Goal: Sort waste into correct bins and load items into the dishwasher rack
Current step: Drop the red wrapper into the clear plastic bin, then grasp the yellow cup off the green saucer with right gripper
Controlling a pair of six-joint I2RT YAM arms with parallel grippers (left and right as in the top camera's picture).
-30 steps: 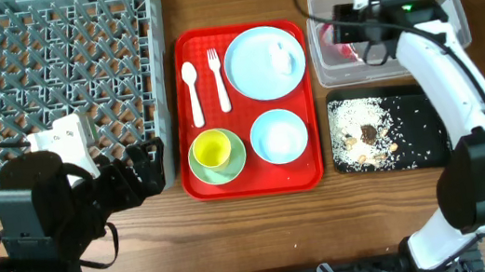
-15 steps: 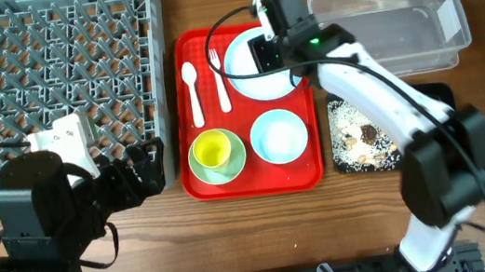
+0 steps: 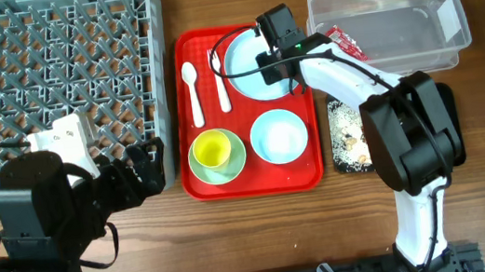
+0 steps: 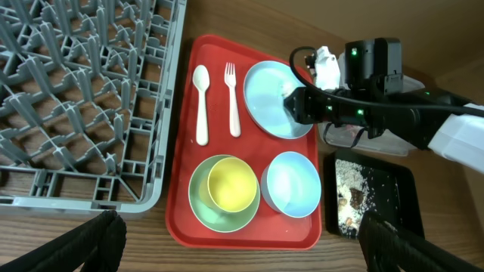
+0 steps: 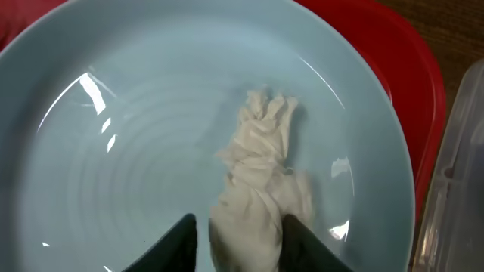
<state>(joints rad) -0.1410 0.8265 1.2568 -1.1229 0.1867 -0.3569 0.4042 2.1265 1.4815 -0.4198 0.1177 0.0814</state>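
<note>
Dishwasher rack (image 3: 46, 68) is filling the frame's upper left. Below it, the left gripper (image 4: 246, 245) is gaping wide. On the red tray (image 3: 254, 187), upper right, the pale blue plate (image 5: 151, 151) is carrying the white crumpled scrap (image 5: 261, 174). The right gripper (image 5: 234, 242) is flanking the scrap; I cannot tell whether it is pinching it.

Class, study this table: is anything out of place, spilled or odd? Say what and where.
A crumpled white scrap lies on the pale blue plate on the red tray, waste among the dishes; the right gripper straddles it. The grains in the black tray look scattered but contained.
</note>
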